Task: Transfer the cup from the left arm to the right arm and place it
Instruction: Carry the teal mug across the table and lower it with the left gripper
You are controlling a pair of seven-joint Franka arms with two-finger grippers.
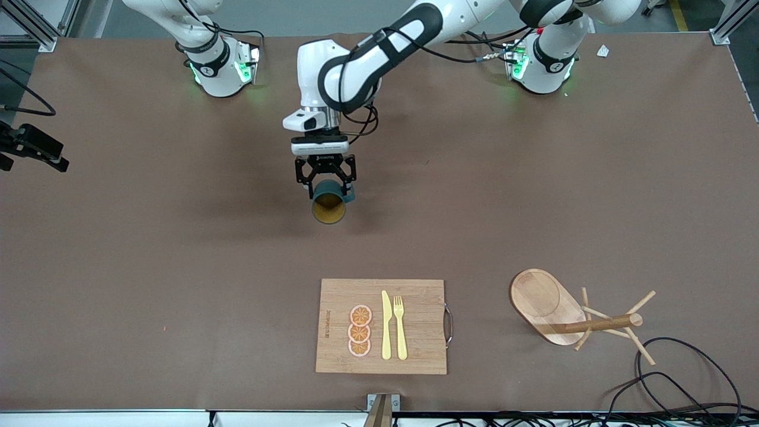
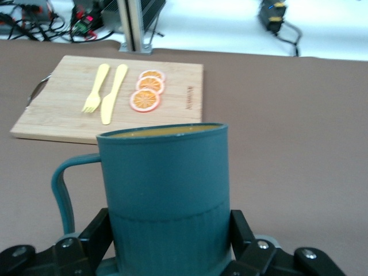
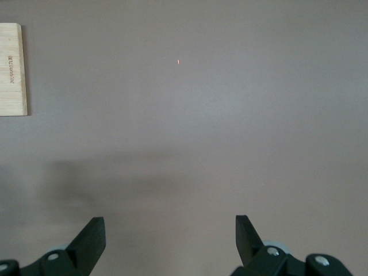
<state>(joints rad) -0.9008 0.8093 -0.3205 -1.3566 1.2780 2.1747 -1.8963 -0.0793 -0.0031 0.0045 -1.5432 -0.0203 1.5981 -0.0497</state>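
Cup [image 1: 329, 205] held by left gripper [image 1: 325, 185], over bare table [image 1: 148, 249].
Jaws clamped on cup's sides; right gripper [image 3: 169, 233] waits, jaws wide, holding nothing.

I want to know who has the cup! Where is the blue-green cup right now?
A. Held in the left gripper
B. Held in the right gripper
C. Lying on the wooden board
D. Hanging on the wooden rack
A: the left gripper is shut on the cup above bare table.
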